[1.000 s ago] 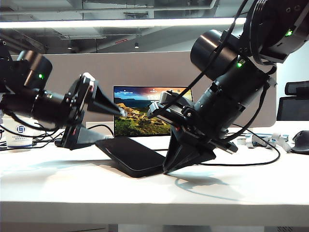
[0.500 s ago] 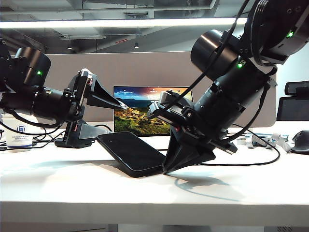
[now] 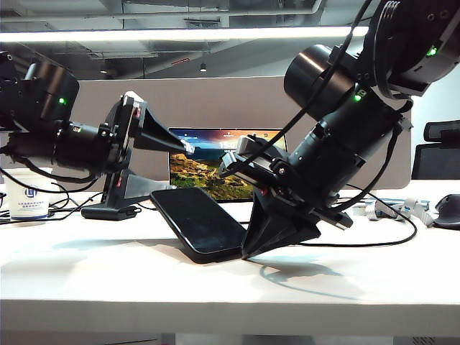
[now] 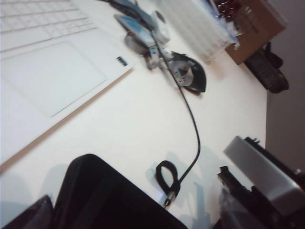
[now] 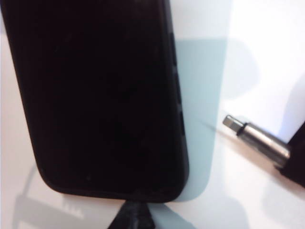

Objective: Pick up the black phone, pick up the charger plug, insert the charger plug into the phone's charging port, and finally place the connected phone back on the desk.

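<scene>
Black phone (image 3: 201, 223) sits tilted on the desk (image 3: 215, 287), its near end against the right gripper (image 3: 269, 233), whose fingers are pressed together, while the far end points up toward the left. Just beside that end lies the charger plug (image 5: 255, 138), silver-tipped, on the white surface. Farther back on the left, the left gripper (image 3: 154, 154) has its fingers spread wide, the lower one propping up the phone's far end. Behind stands a lit monitor (image 3: 208, 165).
</scene>
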You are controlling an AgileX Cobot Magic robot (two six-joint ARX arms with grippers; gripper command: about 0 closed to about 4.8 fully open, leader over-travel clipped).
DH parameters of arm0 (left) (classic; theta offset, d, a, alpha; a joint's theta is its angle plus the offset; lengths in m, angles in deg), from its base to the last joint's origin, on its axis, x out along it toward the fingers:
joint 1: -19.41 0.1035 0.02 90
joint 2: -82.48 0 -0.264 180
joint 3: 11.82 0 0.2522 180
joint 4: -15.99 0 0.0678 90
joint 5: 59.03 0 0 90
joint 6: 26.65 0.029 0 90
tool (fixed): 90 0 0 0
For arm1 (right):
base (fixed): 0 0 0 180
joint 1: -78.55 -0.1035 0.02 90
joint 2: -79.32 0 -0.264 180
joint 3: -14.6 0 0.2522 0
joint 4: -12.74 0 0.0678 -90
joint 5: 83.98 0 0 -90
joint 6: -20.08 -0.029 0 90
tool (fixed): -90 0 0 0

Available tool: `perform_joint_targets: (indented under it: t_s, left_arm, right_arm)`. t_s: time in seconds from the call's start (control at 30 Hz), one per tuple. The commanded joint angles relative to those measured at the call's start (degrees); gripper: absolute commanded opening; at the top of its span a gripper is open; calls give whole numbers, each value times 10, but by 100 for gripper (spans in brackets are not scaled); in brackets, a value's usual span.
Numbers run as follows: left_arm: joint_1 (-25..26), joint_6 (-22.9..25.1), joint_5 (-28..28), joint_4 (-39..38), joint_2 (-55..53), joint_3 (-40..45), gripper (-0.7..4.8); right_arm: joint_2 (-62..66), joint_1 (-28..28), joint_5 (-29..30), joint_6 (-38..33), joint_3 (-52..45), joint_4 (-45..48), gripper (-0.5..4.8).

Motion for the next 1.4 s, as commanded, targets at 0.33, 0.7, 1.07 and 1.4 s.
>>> perform_joint_targets:
  t_s: [0.33,0.7,1.07,1.4]
  left_arm:
    - [-21,-17,147,-46,-5,11,479]
    - [-21,-20,174,-40,-5,11,479]
    - [-21,-30,187,-40,-5,11,479]
    - [-21,-27,175,-38,-5,11,333]
  right_arm:
    - [1,-2,-7,20,7,120,-5]
    - [1,-2,-7,38,7,126,-5]
    - [1,-2,-7,38,7,136,-5]
    - [1,-2,-7,38,7,136,-5]
